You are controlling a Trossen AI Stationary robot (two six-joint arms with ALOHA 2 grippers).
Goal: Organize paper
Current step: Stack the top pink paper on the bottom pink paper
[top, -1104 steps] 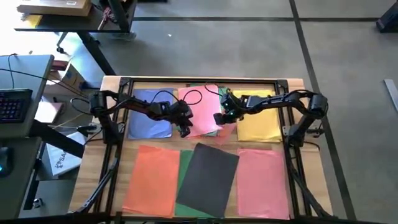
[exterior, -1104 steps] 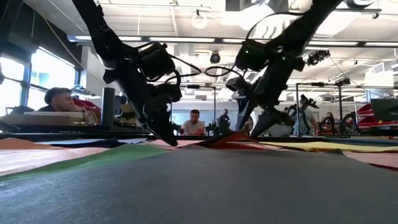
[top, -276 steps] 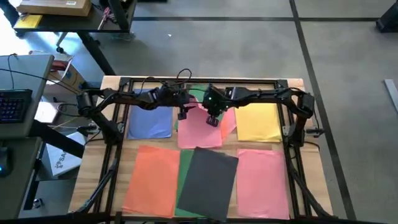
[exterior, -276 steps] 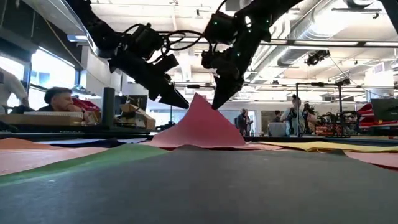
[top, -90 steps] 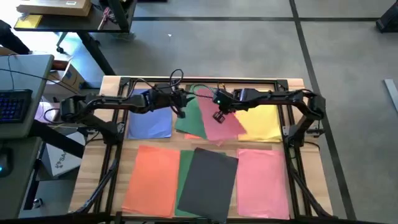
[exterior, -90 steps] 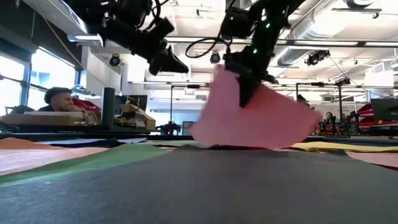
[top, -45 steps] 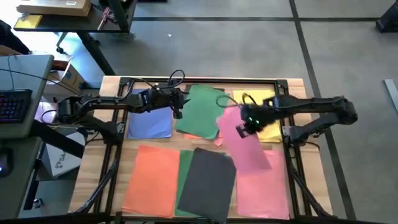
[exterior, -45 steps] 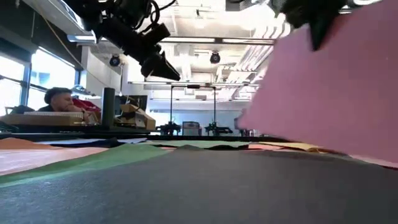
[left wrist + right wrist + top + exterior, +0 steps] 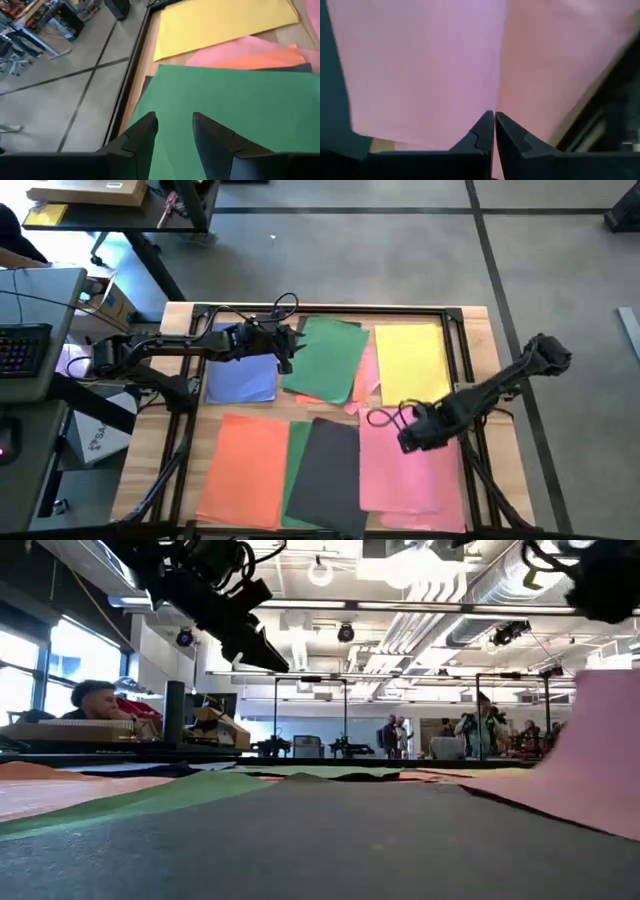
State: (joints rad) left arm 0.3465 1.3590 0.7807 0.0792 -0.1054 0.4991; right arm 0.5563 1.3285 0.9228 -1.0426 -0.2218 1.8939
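The right gripper [image 9: 412, 438] is raised above the front right of the table, fingers pinched together on the top pink sheet [image 9: 400, 470]. In the right wrist view the two fingertips [image 9: 487, 131] meet with almost no gap, and pink paper fills nearly everything past them. Can't really tell how many pink sheets are stacked there; the overhead shows at least two, slightly offset. In the low view that pink sheet [image 9: 590, 775] rises at the right edge and gets cut off, with only a dark bit of the right arm showing at the top corner.

The left gripper [image 9: 285, 352] hovers over the back of the table, at the edge of the green sheet [image 9: 325, 360], fingers apart and holding nothing; the left wrist view shows green between the two fingers [image 9: 142, 140].

The blue sheet [image 9: 240, 375] is partly hidden under the left arm. A bit of pink and orange [image 9: 368, 375] pokes out between green and the yellow sheet [image 9: 410, 360], mostly covered. Front row: orange sheet [image 9: 245, 470], then a green strip [image 9: 297, 470] mostly buried under the grey sheet [image 9: 330, 475], which just overlaps the pink pile.

Bare wood [image 9: 480, 340] only shows around the table rim and in the gap between the two rows.
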